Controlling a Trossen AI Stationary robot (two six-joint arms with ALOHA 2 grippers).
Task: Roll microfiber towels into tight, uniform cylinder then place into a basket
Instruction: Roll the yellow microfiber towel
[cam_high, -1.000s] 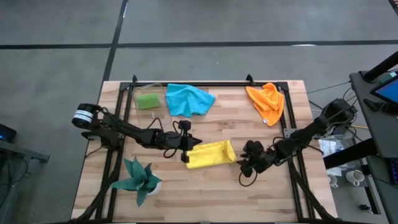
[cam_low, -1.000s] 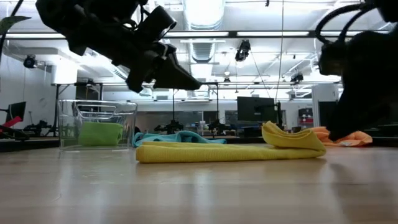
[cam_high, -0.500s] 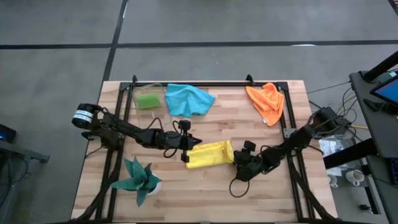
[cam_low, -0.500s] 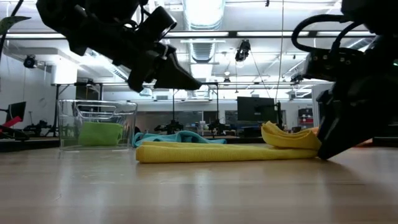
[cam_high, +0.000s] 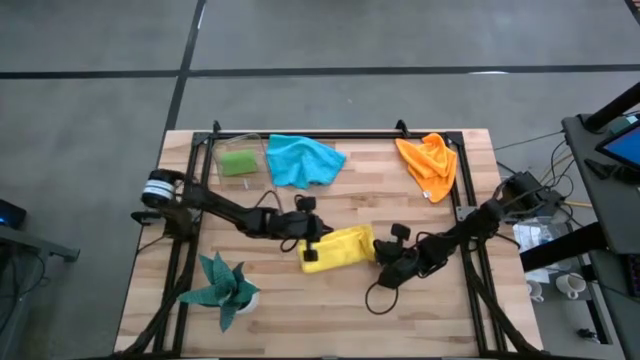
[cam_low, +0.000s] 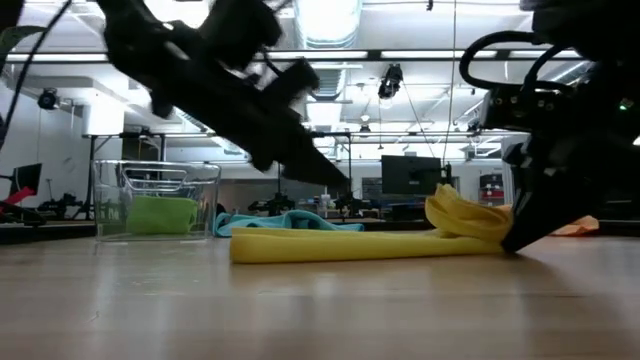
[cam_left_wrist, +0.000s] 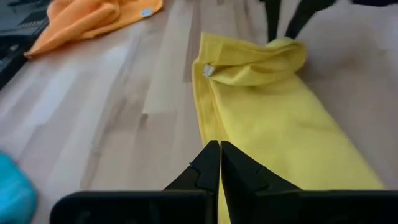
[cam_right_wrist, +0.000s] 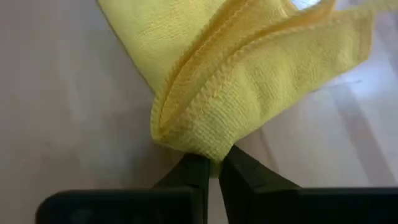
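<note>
The yellow towel (cam_high: 340, 250) lies folded into a long strip mid-table, its length running left to right. My right gripper (cam_high: 378, 256) is at the strip's right end and is shut on it. My left gripper (cam_high: 322, 235) is shut and hovers just above the strip's left part (cam_left_wrist: 261, 124); in the low view its tip (cam_low: 340, 180) is clear of the cloth. The clear basket (cam_high: 240, 160) stands at the far left with the lime green towel (cam_low: 165, 215) inside. The blue towel (cam_high: 305, 160) and orange towel (cam_high: 430, 165) lie loose along the far side. My right gripper pinches the folded corner (cam_right_wrist: 205, 146) at the yellow towel's right end between its two fingers, with several layers in the hold. The fingers slant down from the table's right. That end (cam_low: 465, 215) is bunched and raised a little; the remaining length lies flat on the table.
A dark teal plant in a white pot (cam_high: 225, 290) stands near the front left. A black metal frame (cam_high: 330, 135) runs along the table's far and side edges. Bare wood lies in front of the yellow towel.
My right gripper has moved toward the table's left and down to the yellow towel's right end, rolled, and shut on it. My left gripper has moved right and down over the towel's left part, staying shut. The towel's right end is bunched up slightly.
</note>
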